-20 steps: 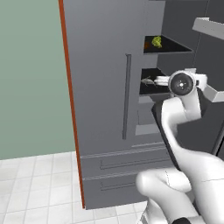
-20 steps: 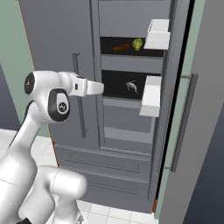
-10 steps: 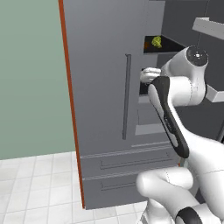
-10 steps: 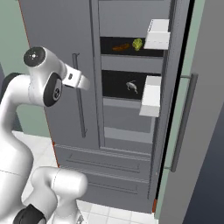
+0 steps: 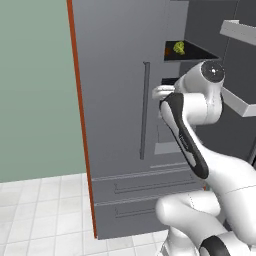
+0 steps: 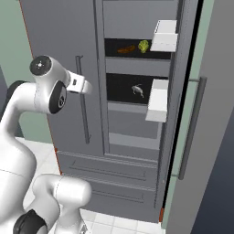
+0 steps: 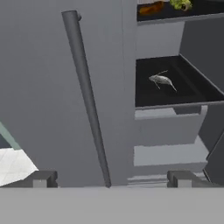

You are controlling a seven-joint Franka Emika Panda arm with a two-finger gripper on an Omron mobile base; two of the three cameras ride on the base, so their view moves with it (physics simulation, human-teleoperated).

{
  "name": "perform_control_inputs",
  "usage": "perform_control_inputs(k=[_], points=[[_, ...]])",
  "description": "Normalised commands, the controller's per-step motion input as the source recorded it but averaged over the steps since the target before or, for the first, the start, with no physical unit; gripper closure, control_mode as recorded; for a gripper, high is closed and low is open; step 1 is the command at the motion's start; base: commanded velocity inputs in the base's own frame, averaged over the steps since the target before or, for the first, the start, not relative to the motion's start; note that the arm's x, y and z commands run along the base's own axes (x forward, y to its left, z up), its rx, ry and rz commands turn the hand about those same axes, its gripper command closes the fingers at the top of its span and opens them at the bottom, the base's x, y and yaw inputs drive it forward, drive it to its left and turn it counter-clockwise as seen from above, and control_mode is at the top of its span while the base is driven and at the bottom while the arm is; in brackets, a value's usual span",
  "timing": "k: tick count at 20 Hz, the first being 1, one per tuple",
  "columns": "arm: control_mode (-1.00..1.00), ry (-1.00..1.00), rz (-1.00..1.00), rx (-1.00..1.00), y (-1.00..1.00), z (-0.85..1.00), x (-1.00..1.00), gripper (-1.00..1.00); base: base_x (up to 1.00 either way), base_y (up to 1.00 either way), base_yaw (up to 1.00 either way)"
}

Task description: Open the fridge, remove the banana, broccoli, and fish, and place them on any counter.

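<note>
1. Green wall behind; fridge (image 6: 59,55) right door open.
2. Fish (image 7: 162,80) on lower shelf, banana (image 7: 151,8) and broccoli (image 7: 181,4) above, beyond end effector (image 7: 109,178).
3. End effector spread wide, empty, touching nothing.

No readable text, label, brand, number or sign appears on anything.

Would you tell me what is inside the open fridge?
The fridge holds the banana and broccoli on its upper dark shelf, the fish on the shelf below. The closed left door hides whatever lies behind it.
</note>
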Motion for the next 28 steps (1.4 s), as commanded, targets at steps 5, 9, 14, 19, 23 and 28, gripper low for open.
perform_control_inputs(k=[5,9,14,19,23,28], points=[[-1.0,-0.09,0.02,-0.16,0.07,-0.32,0.46,-1.0,0.0,0.0,0.0],[-1.0,0.0,0.03,-0.03,0.08,-0.1,0.72,-1.0,0.0,0.0,0.0],[-1.0,0.03,0.03,0.0,0.2,0.0,0.59,-1.0,0.0,0.0,0.0],[-1.0,0.0,0.02,0.0,0.29,0.0,0.36,-1.0,0.0,0.0,0.0],[-1.0,0.01,0.0,0.01,0.18,-0.05,0.39,-1.0,0.0,0.0,0.0],[-1.0,0.0,0.0,0.0,0.0,-0.15,0.59,-1.0,0.0,0.0,0.0]])
